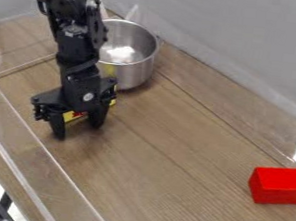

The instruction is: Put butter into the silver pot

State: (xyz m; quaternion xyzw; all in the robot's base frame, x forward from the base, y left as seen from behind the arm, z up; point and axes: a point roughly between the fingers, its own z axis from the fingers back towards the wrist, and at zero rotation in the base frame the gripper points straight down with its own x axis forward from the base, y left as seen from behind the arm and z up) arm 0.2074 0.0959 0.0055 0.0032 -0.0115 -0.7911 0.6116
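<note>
The silver pot [133, 60] stands at the back left of the wooden table, with a pale reflection inside it. In front of it and slightly to the left, my black gripper [70, 117] points down, close to the table top. It is shut on the butter [72, 116], a small yellow block that shows only in slivers between the fingers. From this view I cannot tell whether the butter touches the table. The arm rises from the gripper and partly covers the pot's left side.
A plain red block [279, 185] lies at the front right of the table. Clear plastic walls [248, 79] border the table at the back and along the left side.
</note>
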